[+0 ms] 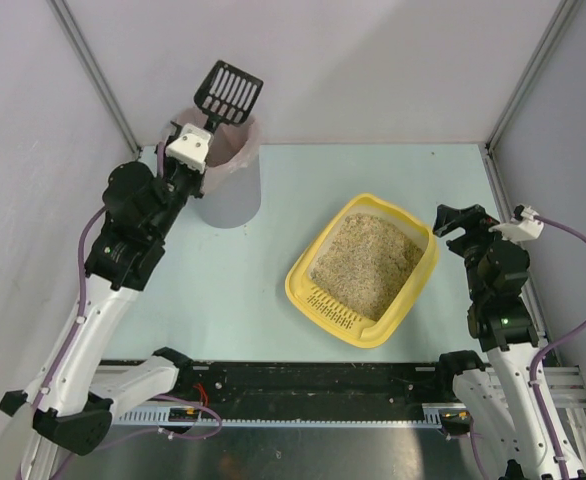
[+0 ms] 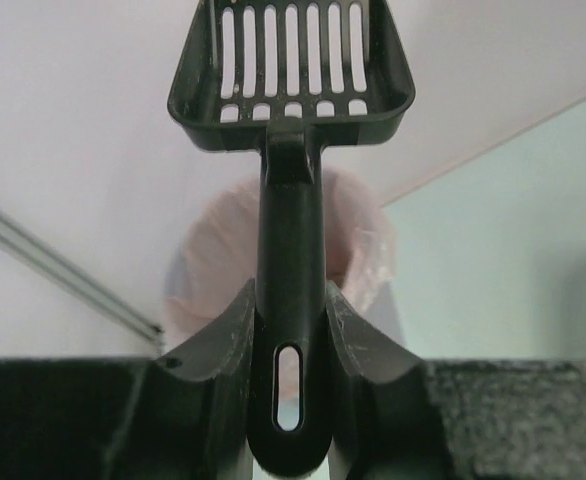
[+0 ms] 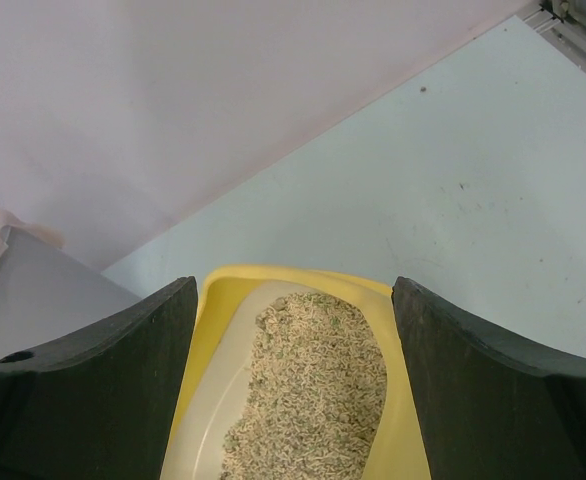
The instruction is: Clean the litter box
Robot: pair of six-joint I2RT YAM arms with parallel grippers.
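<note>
The yellow litter box [image 1: 410, 291] lies at an angle right of centre, its slotted grille toward the near side, with beige litter [image 1: 366, 260] in it. My left gripper [image 1: 201, 136] is shut on the handle of a black slotted scoop [image 1: 229, 91], holding it above the bin. In the left wrist view the scoop [image 2: 291, 70] looks empty, and the fingers [image 2: 218, 335] clamp its handle. My right gripper [image 1: 459, 221] hangs open just right of the box. In its wrist view the gripper [image 3: 293, 292] frames the litter box [image 3: 219, 290] and litter [image 3: 313, 390], touching neither.
A grey bin with a pink liner [image 1: 229, 180] stands at the back left under the scoop, seen also as the bin [image 2: 365, 250] and its grey wall [image 3: 33, 295]. Metal frame posts [image 1: 93, 70] and white walls close the back and sides.
</note>
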